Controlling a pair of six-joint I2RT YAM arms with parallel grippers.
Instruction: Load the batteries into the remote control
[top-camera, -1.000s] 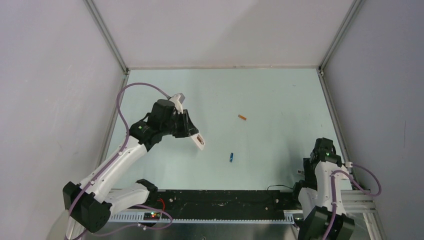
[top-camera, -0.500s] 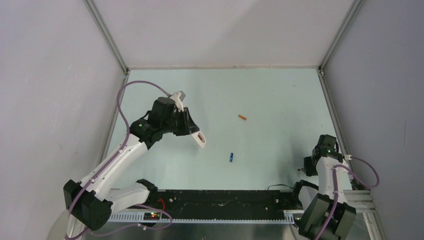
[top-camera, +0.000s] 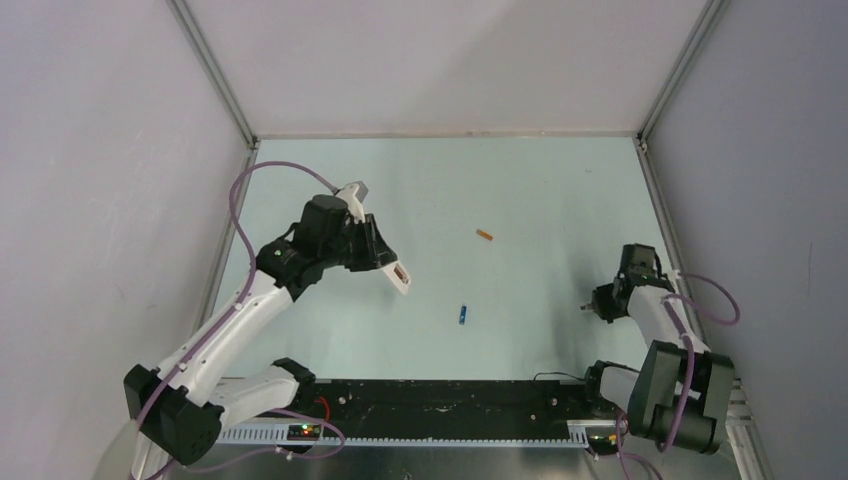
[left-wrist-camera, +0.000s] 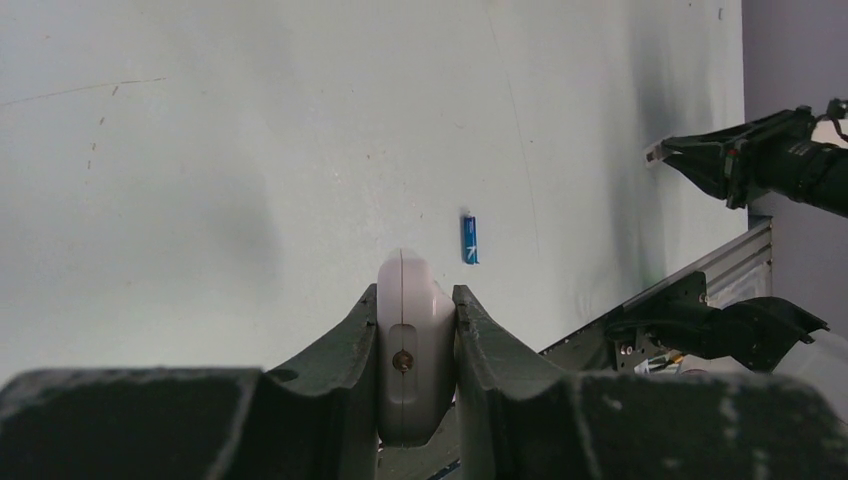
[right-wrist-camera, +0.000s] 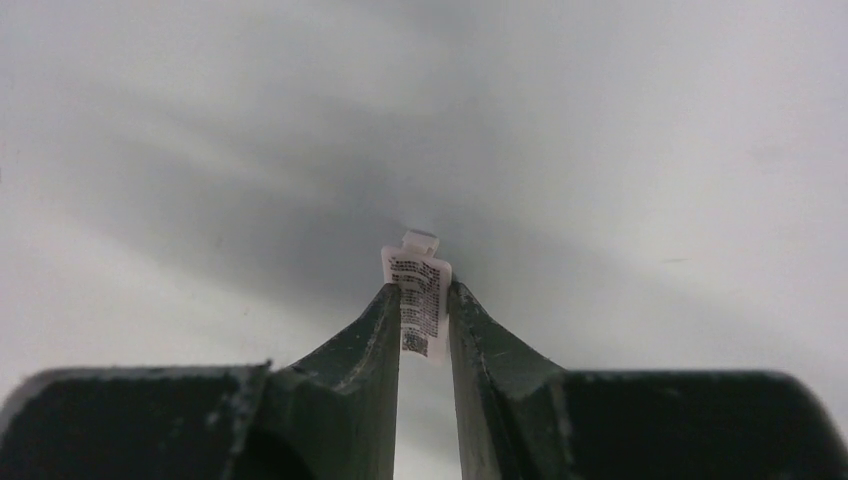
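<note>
My left gripper (top-camera: 388, 264) is shut on the white remote control (top-camera: 401, 278) and holds it above the table at the left, its end pointing down-right. In the left wrist view the remote (left-wrist-camera: 408, 330) stands edge-on between the fingers (left-wrist-camera: 350, 345). The blue battery (top-camera: 463, 315) lies on the table just beyond it and also shows in the left wrist view (left-wrist-camera: 469, 238). The orange battery (top-camera: 485, 235) lies farther back. My right gripper (top-camera: 590, 307) is shut on a small white printed cover piece (right-wrist-camera: 420, 280) at the right.
A black rail (top-camera: 440, 395) runs along the near edge between the arm bases. Grey enclosure walls (top-camera: 100, 200) and metal frame posts (top-camera: 215, 75) close in the pale table on the left, back and right.
My right arm has moved toward the back and turned its gripper a little over the table. My left gripper with the remote has barely shifted.
</note>
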